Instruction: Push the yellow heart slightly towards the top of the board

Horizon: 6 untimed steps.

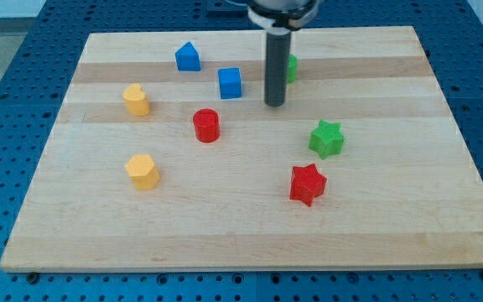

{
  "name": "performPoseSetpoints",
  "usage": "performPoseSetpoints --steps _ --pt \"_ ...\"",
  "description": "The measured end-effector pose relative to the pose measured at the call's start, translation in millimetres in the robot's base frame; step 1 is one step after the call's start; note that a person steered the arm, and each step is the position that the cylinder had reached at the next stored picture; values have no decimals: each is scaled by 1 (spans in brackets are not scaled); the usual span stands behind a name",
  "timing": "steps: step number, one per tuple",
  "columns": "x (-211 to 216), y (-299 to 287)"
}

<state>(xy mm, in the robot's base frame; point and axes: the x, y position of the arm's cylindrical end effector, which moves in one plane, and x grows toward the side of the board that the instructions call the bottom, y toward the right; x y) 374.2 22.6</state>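
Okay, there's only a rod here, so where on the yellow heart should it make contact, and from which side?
Meet the yellow plastic heart block mid-face on the side towards the view's bottom, coming from below. A centred push there should move it up without turning it. My tip is well to its right, beyond the red cylinder, so it probably has to circle round first.

A wooden board [250, 243] lies on a blue perforated table [23, 50]. Near the view's top sit two blue blocks — a house-shaped one [188, 57] and a cube [230, 82] to its right. A green block [292, 67] shows only partly, its shape unclear. A red cylinder [206, 125] stands near the middle. At the view's right, a green star [326, 138] sits above a red star [308, 184] — near, not touching. A yellow hexagonal block [142, 171] sits lower left.
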Motion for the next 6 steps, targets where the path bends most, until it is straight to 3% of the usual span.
performPoseSetpoints --steps 6 --pt "30 -194"
